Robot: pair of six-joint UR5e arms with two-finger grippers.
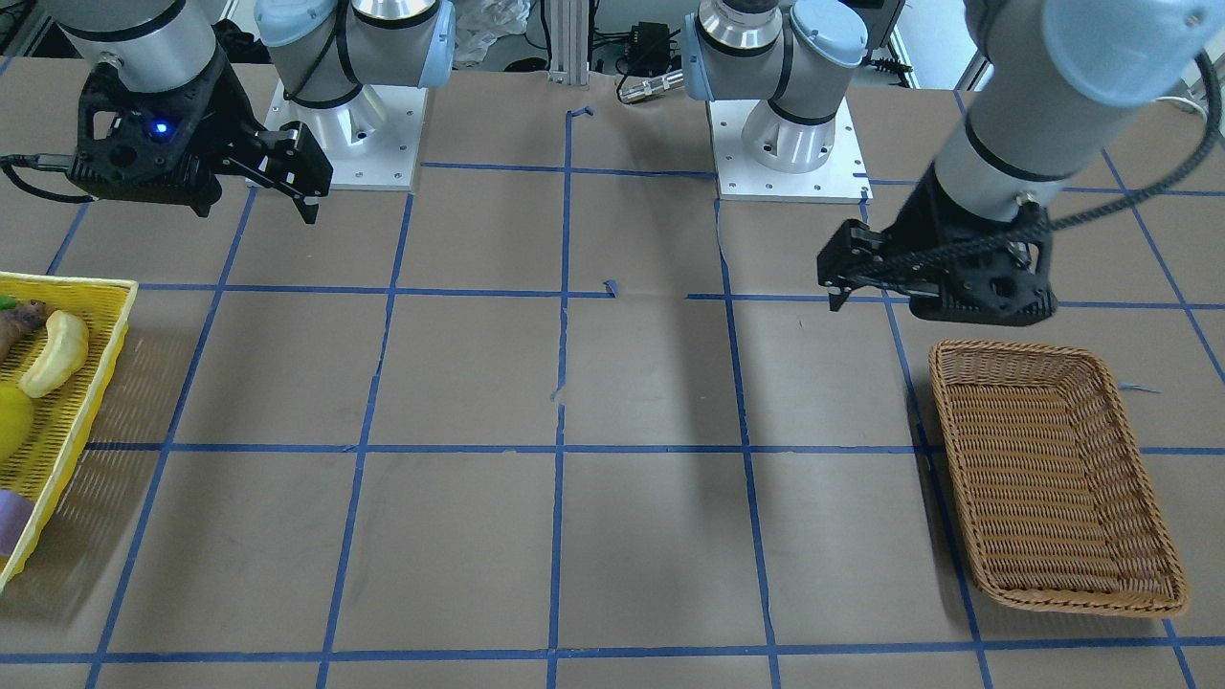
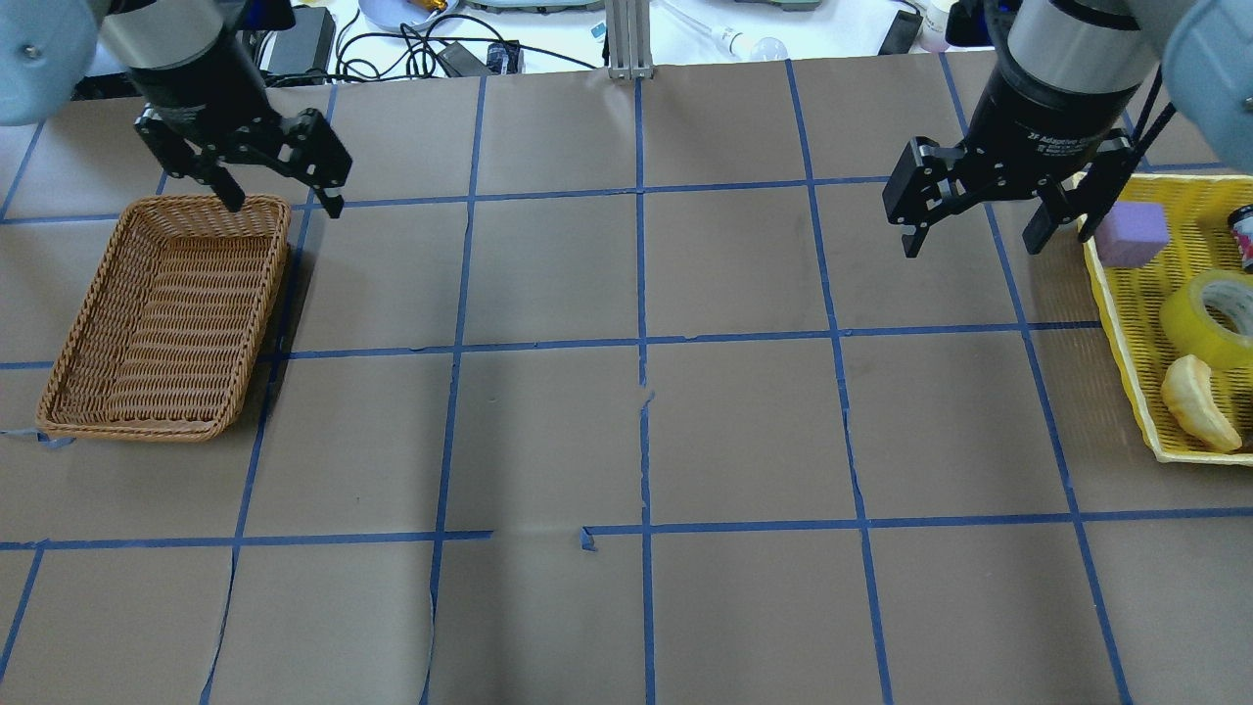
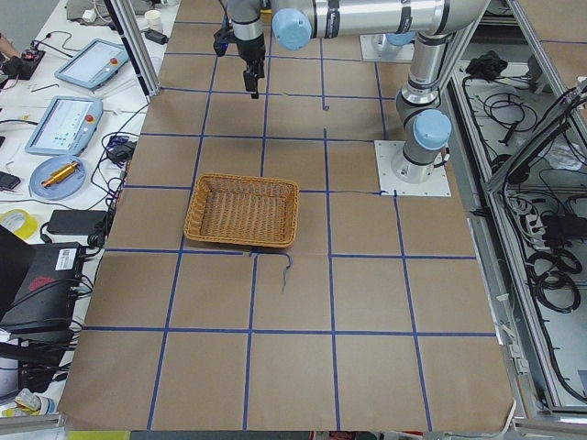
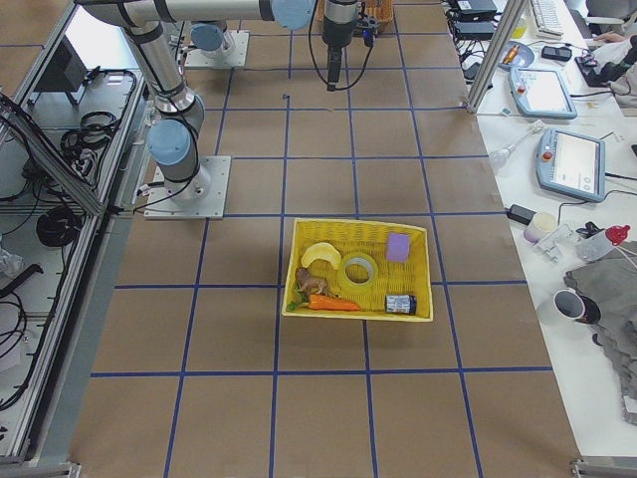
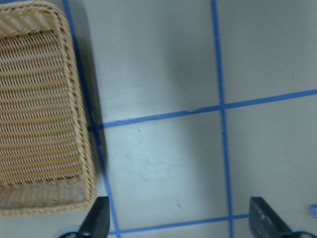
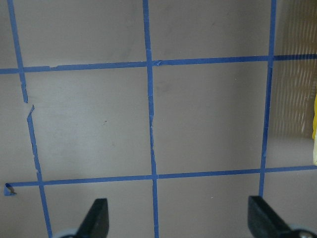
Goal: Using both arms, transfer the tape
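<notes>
Now the left arm [image 2: 186, 59] and right arm [image 2: 1062, 88] hold their jaws apart; the tape [image 2: 1214, 318] lies in the yellow basket [image 2: 1126, 323], at the right arm's 4 o'clock from overhead. With a banana [image 2: 1199, 403] at its 6 o'clock, a descending finger might snag that or the basket wall

The left pincer [image 1: 831, 285], jaws parted, hung above the desk [image 1: 651, 383] just beyond the brown wicker basket [image 1: 1053, 478]. The right pincer [image 1: 316, 193], also parted, hovered beyond the yellow basket [image 1: 113, 346] holding the tape [image 1: 10, 421].
</notes>
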